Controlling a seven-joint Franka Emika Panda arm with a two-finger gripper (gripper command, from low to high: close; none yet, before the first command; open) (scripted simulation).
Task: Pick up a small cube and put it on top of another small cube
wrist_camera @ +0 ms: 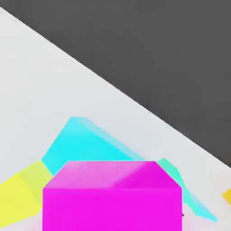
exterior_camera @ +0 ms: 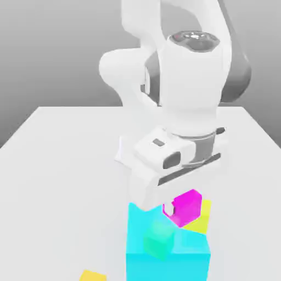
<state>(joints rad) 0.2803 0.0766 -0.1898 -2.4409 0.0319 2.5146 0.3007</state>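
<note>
item: magenta cube (exterior_camera: 186, 207). is up at the hand, off to the side of the lemon cube (exterior_camera: 201, 220), whose yellow shows below it and toward the exterior view's right. in the hand view the magenta cube (wrist_camera: 113, 198) fills the foreground, squarely under the camera, so it lies between the fingers' line.

item: hand (exterior_camera: 167, 206). points down over the magenta cube; a white finger (exterior_camera: 169, 208) overlaps the cube's near face. how far the fingers stand apart, and whether they clamp the cube, cannot be told.

item: cyan block (exterior_camera: 167, 255). large, just beside the lemon cube on the near side, partly screening it. the tight approach from above looks chosen to avoid it.

item: teal cube (exterior_camera: 159, 239). small, seen against the cyan block; which one is in front cannot be told.

item: golden cube (exterior_camera: 92, 276). apart, at the lower edge, not involved.

item: tabletop (exterior_camera: 60, 164). white, carries all.

judgement: placement step not yet at release; the risk is releasing the magenta cube beside the lemon cube.
</note>
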